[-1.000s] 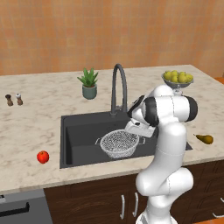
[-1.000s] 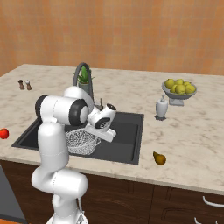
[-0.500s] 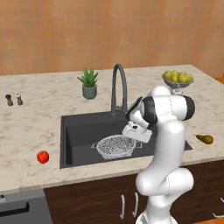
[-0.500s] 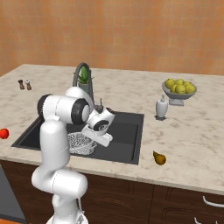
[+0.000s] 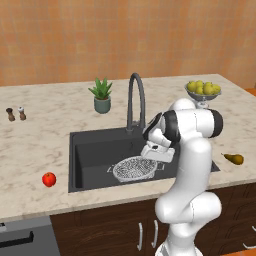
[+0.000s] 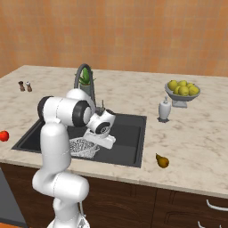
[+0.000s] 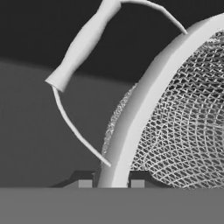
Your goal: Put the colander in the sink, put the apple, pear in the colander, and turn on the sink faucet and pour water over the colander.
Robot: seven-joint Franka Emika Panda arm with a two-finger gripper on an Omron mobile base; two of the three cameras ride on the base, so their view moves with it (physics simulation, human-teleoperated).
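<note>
The white-grey mesh colander [image 5: 131,169] [image 6: 82,147] sits low inside the dark sink [image 5: 95,150] [image 6: 130,133], near its front wall. My gripper [image 5: 153,161] [image 6: 96,142] [image 7: 111,183] is shut on the colander's right rim [image 7: 144,100], one fingertip on each side, and a wire side handle [image 7: 83,43] shows beyond it. The faucet [image 5: 136,95] [image 6: 84,73] arches over the basin's back edge. On the counter left of the sink lies the red apple [image 5: 49,179] [image 6: 4,136]. The pear [image 5: 234,158] [image 6: 162,160] lies on the counter to the right.
A footed bowl of yellow-green fruit [image 5: 202,90] [image 6: 181,89] stands at the back right, with a white bottle [image 6: 164,109] near it. A potted plant [image 5: 102,95] is behind the sink, and salt and pepper shakers [image 5: 16,114] [image 6: 24,85] stand far left.
My gripper has gone down and slightly left into the basin, carrying the colander lower toward the sink floor. Apple and pear have not moved.
</note>
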